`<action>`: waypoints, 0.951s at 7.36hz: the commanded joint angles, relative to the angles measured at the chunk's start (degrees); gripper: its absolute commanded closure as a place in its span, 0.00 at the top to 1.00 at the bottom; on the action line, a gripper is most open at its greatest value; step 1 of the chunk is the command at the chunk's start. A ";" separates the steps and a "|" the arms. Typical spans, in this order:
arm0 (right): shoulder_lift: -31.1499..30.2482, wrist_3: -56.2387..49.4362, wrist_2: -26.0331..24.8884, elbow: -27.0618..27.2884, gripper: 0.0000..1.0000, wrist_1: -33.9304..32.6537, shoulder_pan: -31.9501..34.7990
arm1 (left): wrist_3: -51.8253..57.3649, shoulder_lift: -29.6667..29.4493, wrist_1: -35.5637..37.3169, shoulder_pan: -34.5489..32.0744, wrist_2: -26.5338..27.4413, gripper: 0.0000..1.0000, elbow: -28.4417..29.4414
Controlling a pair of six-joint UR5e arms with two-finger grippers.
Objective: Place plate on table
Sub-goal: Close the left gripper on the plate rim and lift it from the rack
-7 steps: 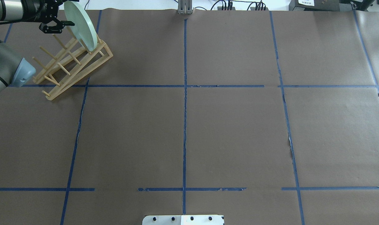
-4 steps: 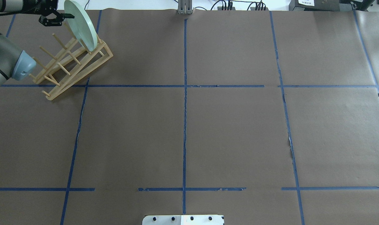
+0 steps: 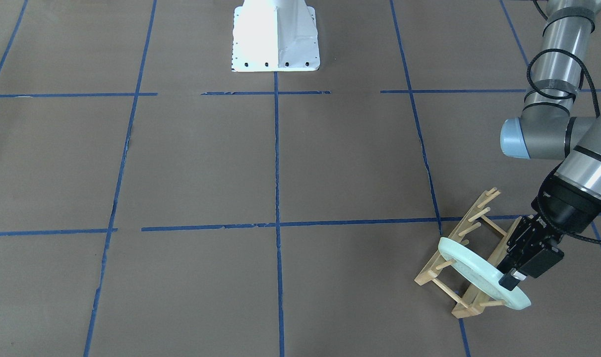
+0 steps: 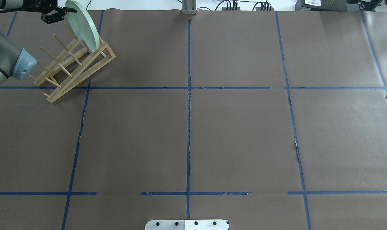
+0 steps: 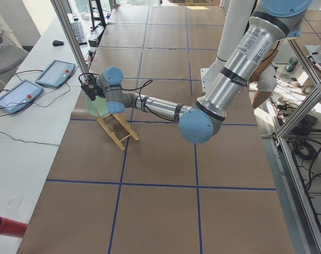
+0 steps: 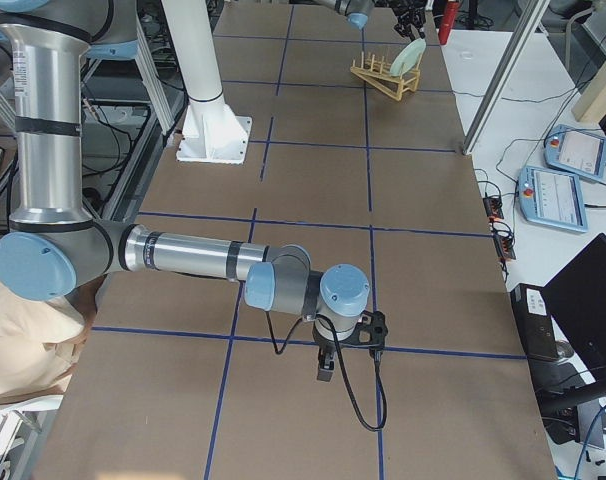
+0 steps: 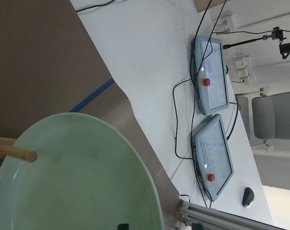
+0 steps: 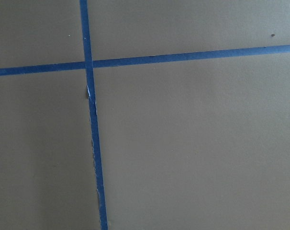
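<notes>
The rack [image 4: 72, 68] stands on the surface [image 4: 238, 134] in its far left corner, its near end lying across a tape line. The plate [image 4: 83, 27] stands tilted on edge in the rack's farthest slot. The left tool [image 4: 60, 14] hangs at the plate's upper rim, on its left. The right tool [image 6: 326, 368] hovers low, well apart, toward the surface's right end.

Robot lab: taped table [image 4: 238, 134], teach pendants [image 7: 211, 79].

No words or numbers can be read, white lettering on the black wrist housing [image 3: 546, 198] just beside the wooden rack [image 3: 471, 233] too blurred, sticker on the left arm's forearm [image 5: 249, 38] too small, white label [image 4: 312, 2] far across from the rack illegible.
</notes>
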 commanded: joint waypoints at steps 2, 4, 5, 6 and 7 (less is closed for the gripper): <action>0.00 0.00 0.00 0.00 1.00 0.00 0.00 | 0.01 -1.08 0.00 -1.02 -0.09 0.00 -0.06; 0.00 0.00 0.00 0.00 1.00 0.00 0.00 | -0.16 -1.26 0.09 -2.51 -0.61 0.00 -2.33; 0.00 0.00 0.00 0.00 1.00 0.00 0.00 | -0.42 -1.52 0.35 -3.74 -1.14 0.00 -5.05; 0.00 0.00 0.00 0.00 1.00 0.00 0.00 | -2.77 -1.70 2.09 -4.88 -3.14 0.00 -7.77; 0.00 0.00 0.00 0.00 1.00 0.00 0.00 | -4.36 -2.13 3.59 -4.98 -4.03 0.00 -10.58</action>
